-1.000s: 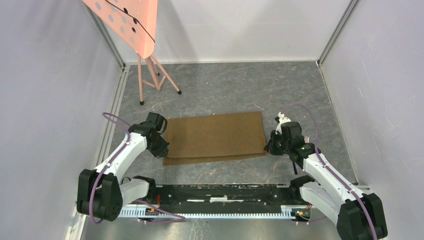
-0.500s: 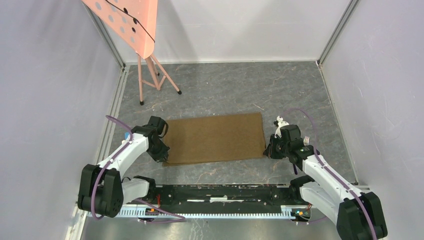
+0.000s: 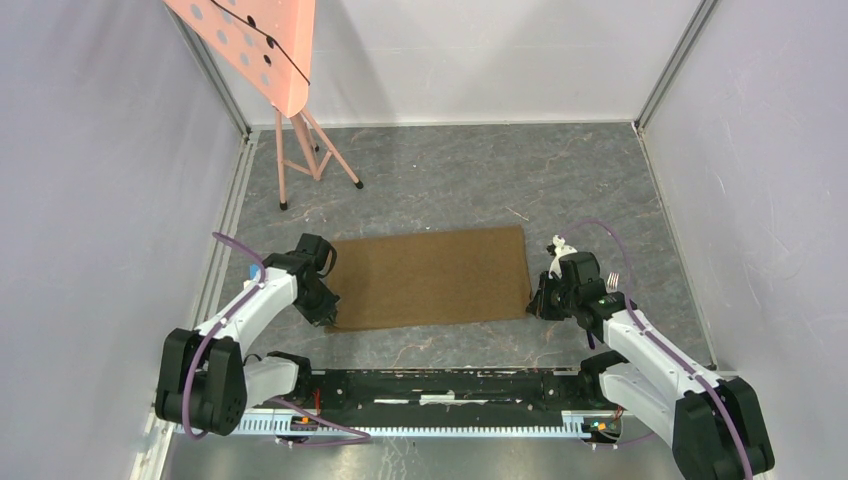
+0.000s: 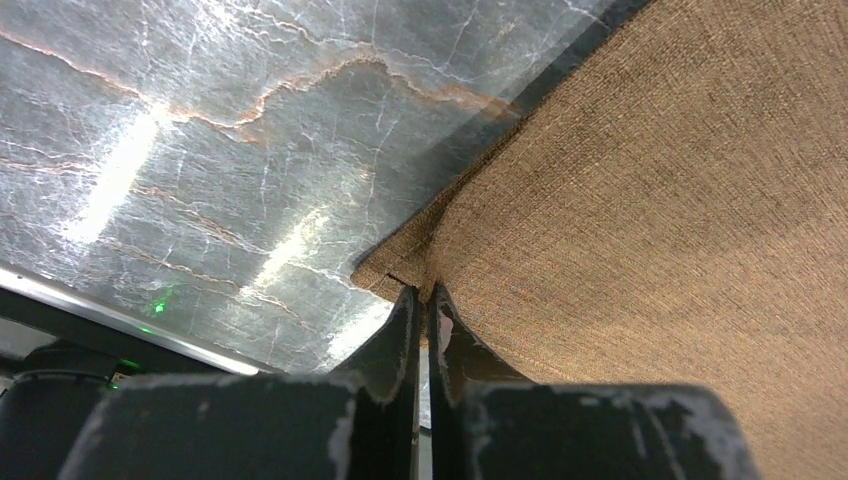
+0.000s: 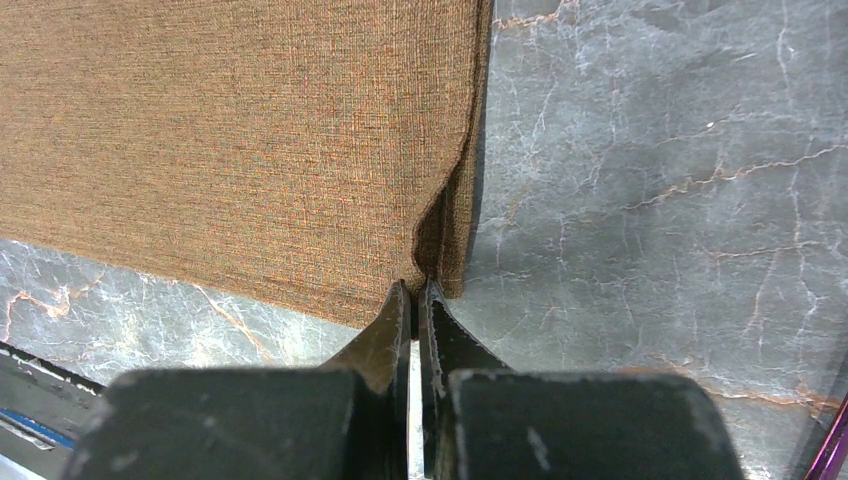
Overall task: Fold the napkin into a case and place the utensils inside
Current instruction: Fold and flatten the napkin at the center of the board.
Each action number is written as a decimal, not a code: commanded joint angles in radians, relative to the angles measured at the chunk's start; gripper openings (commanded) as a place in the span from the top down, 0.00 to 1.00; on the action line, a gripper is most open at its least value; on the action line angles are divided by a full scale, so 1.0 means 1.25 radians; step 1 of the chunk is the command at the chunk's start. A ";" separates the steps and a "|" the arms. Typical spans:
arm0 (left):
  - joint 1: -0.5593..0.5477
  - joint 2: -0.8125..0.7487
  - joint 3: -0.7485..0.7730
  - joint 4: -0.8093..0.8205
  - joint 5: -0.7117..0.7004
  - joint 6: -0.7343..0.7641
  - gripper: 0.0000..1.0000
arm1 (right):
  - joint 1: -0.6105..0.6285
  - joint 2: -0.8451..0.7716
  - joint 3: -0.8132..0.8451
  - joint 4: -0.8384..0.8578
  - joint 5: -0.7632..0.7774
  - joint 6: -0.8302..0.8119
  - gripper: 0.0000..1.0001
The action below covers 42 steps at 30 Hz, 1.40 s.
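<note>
Pinching one near corner each, the left gripper (image 3: 329, 318) and right gripper (image 3: 536, 307) are closed tight on the napkin (image 3: 430, 278). It lies flat in the middle of the bench (image 3: 450, 170), probably so both corners can travel together for an even fold.

A grey marble-patterned tabletop (image 3: 450, 180) with pale and rust-coloured veins lies between plain lavender-white walls (image 3: 90, 150) (metal posts (image 3: 672, 65) mark the far corners). A pink perforated board (image 3: 255, 45) on a pink tripod stand (image 3: 305, 150) fills the far left corner. Light glares off the stone.
</note>
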 commanded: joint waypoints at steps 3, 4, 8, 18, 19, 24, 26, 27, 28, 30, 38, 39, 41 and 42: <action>0.002 -0.054 0.014 -0.043 -0.011 -0.011 0.98 | -0.002 -0.007 0.011 0.022 0.012 0.006 1.00; 0.001 -0.061 0.013 -0.044 -0.009 -0.013 0.98 | -0.002 -0.007 0.018 0.021 0.011 0.007 1.00; 0.002 -0.069 0.002 -0.043 0.008 -0.021 0.97 | -0.002 0.000 0.035 0.016 0.009 0.006 1.00; 0.002 -0.072 -0.023 -0.043 0.013 -0.026 0.97 | -0.003 -0.007 0.061 0.007 0.001 0.009 1.00; 0.002 -0.072 -0.028 -0.040 0.016 -0.026 0.97 | -0.002 -0.007 0.065 0.005 0.002 0.008 1.00; 0.002 -0.067 -0.032 -0.035 0.018 -0.027 0.97 | -0.002 -0.008 0.075 0.003 0.000 0.009 1.00; 0.002 -0.066 -0.034 -0.032 0.017 -0.029 0.97 | -0.002 -0.004 0.070 0.016 0.009 0.008 1.00; 0.002 -0.066 -0.037 -0.028 0.017 -0.029 0.97 | -0.002 0.004 0.065 0.022 0.011 0.005 1.00; 0.002 -0.064 -0.039 -0.024 0.015 -0.030 0.97 | -0.002 0.015 0.061 0.028 0.010 0.003 1.00; 0.002 -0.057 -0.042 -0.017 0.013 -0.031 0.97 | -0.002 0.031 0.051 0.044 0.006 0.001 1.00; 0.002 -0.028 -0.053 0.010 0.012 -0.029 0.96 | -0.002 0.055 0.044 0.073 0.028 -0.009 1.00; 0.002 -0.028 -0.054 0.012 0.013 -0.030 0.96 | -0.002 0.056 0.044 0.073 0.029 -0.011 1.00; 0.002 -0.030 -0.055 0.013 0.010 -0.030 0.94 | -0.002 0.056 0.045 0.074 0.030 -0.011 1.00; 0.002 -0.033 -0.054 0.013 0.009 -0.030 0.92 | -0.002 0.055 0.045 0.075 0.031 -0.011 1.00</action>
